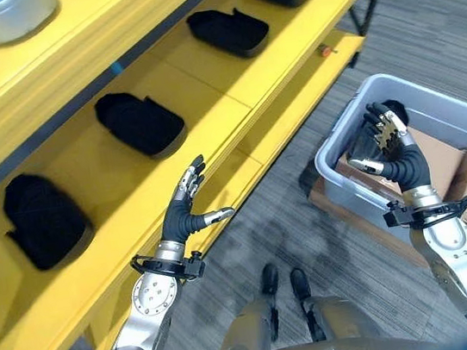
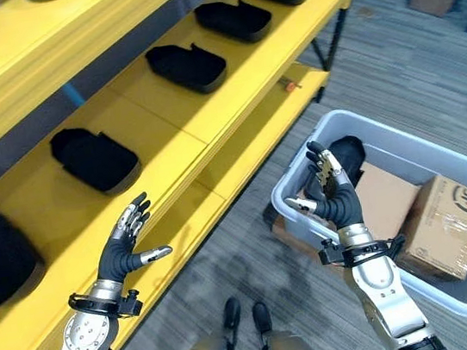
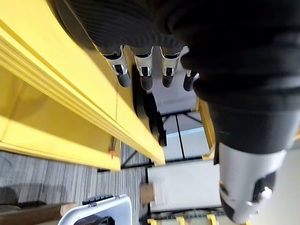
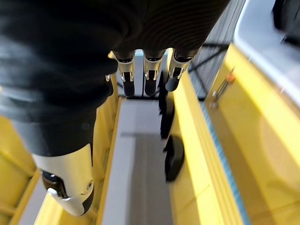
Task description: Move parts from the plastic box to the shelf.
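Fingers (image 1: 192,177) straight, beside black-parted shelf (image 1: 231,97)

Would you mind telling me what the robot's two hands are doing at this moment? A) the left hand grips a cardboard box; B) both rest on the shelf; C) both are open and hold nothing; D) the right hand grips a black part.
C: the left hand hangs open beside the yellow shelf, and the right hand is raised open above the plastic box, with straight fingers holding nothing.
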`<state>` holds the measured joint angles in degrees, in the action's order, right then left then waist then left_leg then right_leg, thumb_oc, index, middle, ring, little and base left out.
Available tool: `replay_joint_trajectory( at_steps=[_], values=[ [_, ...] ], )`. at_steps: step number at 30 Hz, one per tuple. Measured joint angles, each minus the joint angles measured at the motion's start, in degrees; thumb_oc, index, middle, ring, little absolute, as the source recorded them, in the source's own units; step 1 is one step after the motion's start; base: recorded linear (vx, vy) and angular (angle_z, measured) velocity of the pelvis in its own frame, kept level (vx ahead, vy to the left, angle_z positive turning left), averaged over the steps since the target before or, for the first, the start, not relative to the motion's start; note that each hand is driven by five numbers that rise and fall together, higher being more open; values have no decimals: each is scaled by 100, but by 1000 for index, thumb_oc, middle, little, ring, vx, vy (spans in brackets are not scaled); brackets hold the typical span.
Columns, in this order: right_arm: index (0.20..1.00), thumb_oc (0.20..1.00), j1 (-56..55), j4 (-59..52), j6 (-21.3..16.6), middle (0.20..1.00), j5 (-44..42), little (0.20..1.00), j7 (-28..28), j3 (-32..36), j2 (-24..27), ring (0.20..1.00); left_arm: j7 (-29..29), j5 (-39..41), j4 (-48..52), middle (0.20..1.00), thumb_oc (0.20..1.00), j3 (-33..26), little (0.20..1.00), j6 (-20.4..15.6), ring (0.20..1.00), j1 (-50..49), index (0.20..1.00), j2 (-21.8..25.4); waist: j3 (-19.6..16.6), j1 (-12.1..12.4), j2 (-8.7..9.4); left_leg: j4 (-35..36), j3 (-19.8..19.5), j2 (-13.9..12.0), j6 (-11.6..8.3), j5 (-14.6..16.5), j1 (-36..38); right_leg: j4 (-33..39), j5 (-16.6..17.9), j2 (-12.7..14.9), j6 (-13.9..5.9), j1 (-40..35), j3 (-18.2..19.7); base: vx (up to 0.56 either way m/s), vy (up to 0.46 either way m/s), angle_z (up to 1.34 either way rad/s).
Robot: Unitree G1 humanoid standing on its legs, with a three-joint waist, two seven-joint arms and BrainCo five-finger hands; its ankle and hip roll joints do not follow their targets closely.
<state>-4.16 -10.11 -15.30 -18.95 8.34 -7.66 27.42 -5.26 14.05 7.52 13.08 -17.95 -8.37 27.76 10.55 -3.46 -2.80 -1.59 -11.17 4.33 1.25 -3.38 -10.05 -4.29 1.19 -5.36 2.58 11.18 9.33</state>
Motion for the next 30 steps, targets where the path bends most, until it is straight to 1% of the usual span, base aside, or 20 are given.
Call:
replay_joint_trajectory(
  at_steps=[1,3,5,7,10,13,14,15,16,17,18,20,21,22,23,24,26,27,29,30],
  values=[
    [1000,1000,25,1,4,1000,0,1000,-58,-57,5,1000,-4,0,3,1000,1000,-11,1000,0,1000,13,1000,4,-20,53,-13,113,166,12,26,-4,151,-36,-80,35,-104,-54,112,133,65,-56],
    [1000,1000,30,1,16,1000,0,1000,-134,-157,3,1000,-5,0,3,1000,1000,-14,1000,-1,1000,10,1000,7,-83,14,-38,308,309,71,28,-3,390,-7,-168,127,-200,-192,229,123,79,-42],
    [1000,1000,54,1,36,1000,1,1000,-177,-238,-5,1000,-13,-1,5,1000,1000,-21,1000,-1,1000,3,1000,21,-120,70,-22,558,538,99,29,-3,687,-26,-249,159,-317,-277,418,113,100,-46],
    [1000,1000,151,1,69,1000,0,1000,-179,-254,-25,1000,-16,0,9,1000,1000,-22,1000,-1,1000,-14,1000,27,-155,80,9,593,728,112,44,6,751,-61,-262,152,-328,-266,595,69,81,-46],
    [1000,1000,279,1,82,1000,-1,1000,-196,-433,-38,1000,-17,-4,13,1000,1000,-19,1000,1,1000,31,1000,60,-226,-17,66,646,1062,116,53,11,899,-157,-292,103,-362,-274,900,75,116,-55],
    [1000,1000,281,1,126,1000,0,1000,-232,-527,-41,1000,-32,-13,31,1000,1000,-22,1000,1,1000,60,1000,85,-266,-34,30,644,1273,94,158,82,978,-379,-349,3,-438,-187,1075,-19,67,-53],
    [1000,1000,311,1,136,1000,1,1000,-246,-639,-50,1000,-143,-16,30,1000,1000,-22,1000,2,1000,76,1000,141,-262,-44,45,623,1485,84,269,128,997,-725,-441,-78,-532,31,1063,-52,55,-79],
    [1000,1000,346,3,142,1000,3,1000,-245,-684,-69,1000,-186,-16,29,1000,1000,-26,1000,1,1000,77,1000,165,-247,-31,69,613,1646,74,303,123,997,-949,-470,-95,-608,172,978,-53,38,-96],
    [1000,1000,413,6,155,1000,3,1000,-254,-727,-139,1000,-237,-16,27,1000,1000,-30,1000,1,1000,70,1000,223,-222,-1,106,607,1835,63,320,121,999,-1188,-506,-78,-826,383,725,12,13,-96],
    [1000,1000,533,58,160,1000,5,1000,-250,-772,-234,1000,-266,-42,26,1000,1000,-110,1000,6,1000,14,1000,204,-191,59,65,639,2151,-36,461,109,1010,-1246,-626,107,-936,491,65,9,-33,-125],
    [1000,1000,623,94,181,1000,6,1000,-243,-786,-275,1000,-314,-57,22,1000,1000,-123,1000,16,1000,4,1000,188,-158,134,33,642,2372,-75,490,135,1018,-1499,-647,471,-846,685,-696,21,-64,-117],
    [1000,1000,653,116,205,1000,11,1000,-173,-851,-275,1000,-379,-67,20,1000,1000,-126,1000,14,1000,-6,1000,92,-113,127,-47,679,2719,-214,469,172,1068,-1394,-621,1240,-892,738,-1478,29,-101,-108],
    [1000,1000,680,118,237,1000,16,1000,-163,-864,-281,1000,-392,-66,10,1000,1000,-134,1000,14,1000,-18,1000,77,-86,215,-70,673,2842,-283,442,267,1066,-983,-464,1608,-1017,726,-1789,89,-129,-110],
    [1000,1000,677,127,246,1000,17,1000,-141,-863,-279,1000,-392,-66,-5,1000,1000,-141,1000,16,1000,-19,1000,80,-74,252,-44,674,2917,-300,387,305,1068,-527,-352,1921,-1166,671,-1902,118,-132,-92],
    [1000,1000,670,140,250,1000,17,1000,-118,-864,-283,1000,-392,-70,-13,1000,1000,-152,1000,16,1000,-16,1000,63,-62,234,-3,682,2912,-304,322,317,1087,-122,-250,2114,-1333,598,-1863,139,-146,-52],
    [1000,1000,665,156,250,1000,22,1000,-107,-864,-282,1000,-391,-87,-31,1000,1000,-172,1000,14,1000,-10,1000,49,-52,225,43,680,2906,-329,258,305,1096,147,-161,2190,-1434,533,-1799,155,-156,-18],
    [1000,1000,599,180,253,1000,58,1000,-90,-863,-285,1000,-392,-127,-143,1000,1000,-215,1000,19,1000,9,1000,43,-62,87,188,675,2735,-372,63,296,1127,384,11,2130,-1467,219,-1624,192,-182,41],
    [1000,1000,561,205,256,1000,78,1000,-86,-850,-261,1000,-391,-137,-176,1000,1000,-214,1000,38,1000,26,1000,14,-82,-4,279,694,2564,-392,-55,277,1166,501,325,2042,-1316,18,-1530,199,-187,78],
    [1000,1000,559,250,273,1000,111,1000,-78,-812,-211,1000,-384,-142,-133,1000,1000,-157,1000,54,1000,-44,1000,-84,-115,-7,224,718,2364,-597,-207,306,1263,509,667,1796,-1181,-111,-1535,124,-134,45],
    [1000,1000,556,257,275,1000,120,1000,-81,-813,-196,1000,-386,-141,-105,1000,1000,-161,1000,57,1000,-149,1000,-126,-169,26,124,714,2285,-746,-260,339,1294,590,661,1610,-1117,-202,-1578,107,-135,-2]
  ],
)
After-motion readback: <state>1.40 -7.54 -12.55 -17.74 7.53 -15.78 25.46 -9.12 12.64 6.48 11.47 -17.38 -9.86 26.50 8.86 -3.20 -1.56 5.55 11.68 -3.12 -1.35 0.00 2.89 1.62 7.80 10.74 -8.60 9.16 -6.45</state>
